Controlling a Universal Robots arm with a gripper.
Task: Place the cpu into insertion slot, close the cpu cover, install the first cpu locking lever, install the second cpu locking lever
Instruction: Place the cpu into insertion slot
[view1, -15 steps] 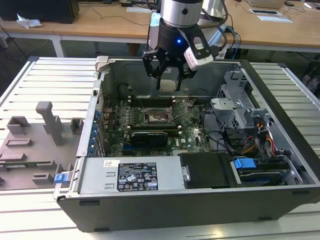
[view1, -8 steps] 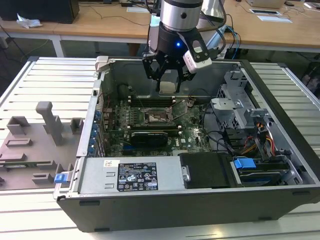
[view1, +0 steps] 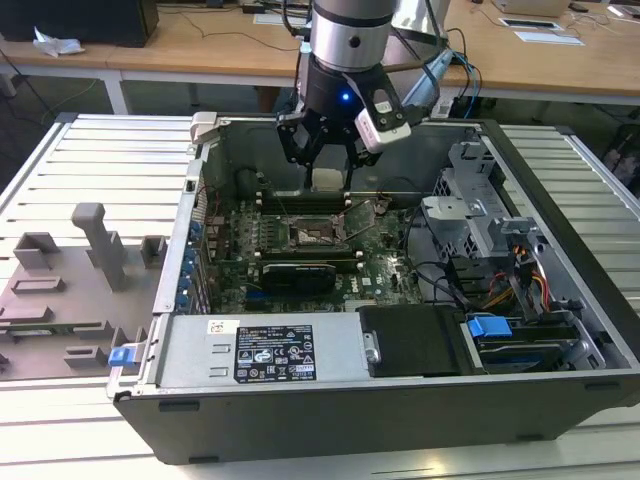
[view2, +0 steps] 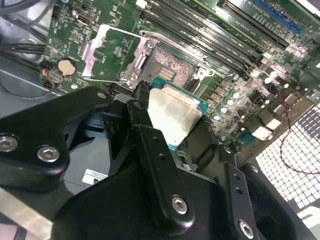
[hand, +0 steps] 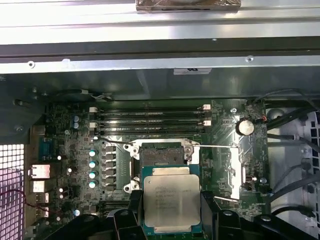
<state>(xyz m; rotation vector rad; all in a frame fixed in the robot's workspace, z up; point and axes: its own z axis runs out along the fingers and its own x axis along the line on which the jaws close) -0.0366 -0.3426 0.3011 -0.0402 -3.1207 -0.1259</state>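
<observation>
Hanging clear of the motherboard (view1: 222, 262), the cpu (hand: 171, 202) sits pinched by two opposite edges between the black fingers (hand: 131, 206) of the hand (view1: 326, 170), which is closed just to the chip's width. Its silver-grey top faces the first wrist view. The chip is above and just beside the insertion slot (hand: 161, 153), not seated in it; the slot's dark contact field lies bare inside its metal rim.

The cpu cover (view2: 91, 51) is swung open to one side of the slot, its square window showing green board through it. Two thin wire levers (hand: 114, 142) reach out from the slot's corners, unhooked.

Near the slot on the far side from the cpu run the long narrow memory slots (hand: 150, 117). In the exterior view a long black card (view1: 295, 272) lies on the near side of the slot.

All of this is inside an open computer case (view1: 350, 425), which also holds a labelled silver power supply (view1: 270, 350), a grey drive cage (view1: 470, 200) and bundled cables.

The case rests on a pale slatted metal counter (view1: 100, 160). A grey moulded fixture (view1: 60, 300) lies on it, well apart from the slot, toward the exterior view's left. Wooden desks (view1: 200, 45) stand behind.
</observation>
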